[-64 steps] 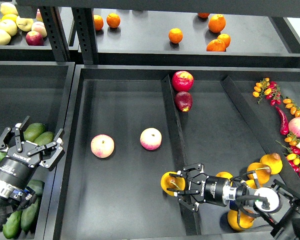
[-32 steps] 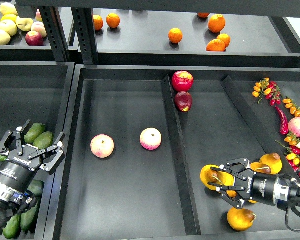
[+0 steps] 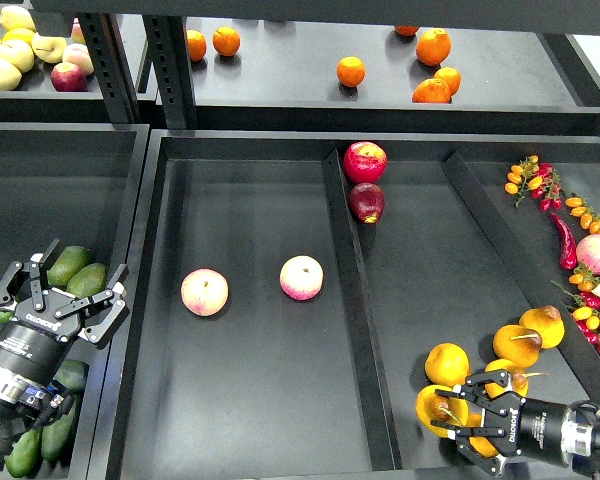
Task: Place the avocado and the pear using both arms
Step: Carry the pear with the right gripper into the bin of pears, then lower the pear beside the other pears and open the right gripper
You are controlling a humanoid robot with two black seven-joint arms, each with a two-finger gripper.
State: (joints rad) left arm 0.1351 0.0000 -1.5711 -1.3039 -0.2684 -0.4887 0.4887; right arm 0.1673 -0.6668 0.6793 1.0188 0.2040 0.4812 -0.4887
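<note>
Comparing with half a second back, my right gripper (image 3: 458, 415) has pulled lower and nearer the bottom edge of the frame, and the pear (image 3: 438, 407) it carries has come down with it, now sitting low in the lower right of the frame, inside the right-hand compartment of the black tray (image 3: 380, 300). A second ago that same pear was over the divider, so it has travelled right and then down. The fingers are closed around the pear, its stem end facing me. Four other pears (image 3: 520, 338) lie just above and to the right of my gripper, one round one (image 3: 447, 362) close above the held fruit; whether they touch I cannot tell.

My right arm enters from the lower right corner and lies nearly level, wrist pointing left.

My left gripper (image 3: 62, 295) has scarcely shifted. It hangs at the lower left of the frame with its fingers spread wide and nothing between them, poised over the avocados (image 3: 78, 270) heaped in the left bin. The arm rises from the bottom left corner, tilted up and to the right.

Two peaches (image 3: 205, 292) rest unmoved in the middle compartment.
</note>
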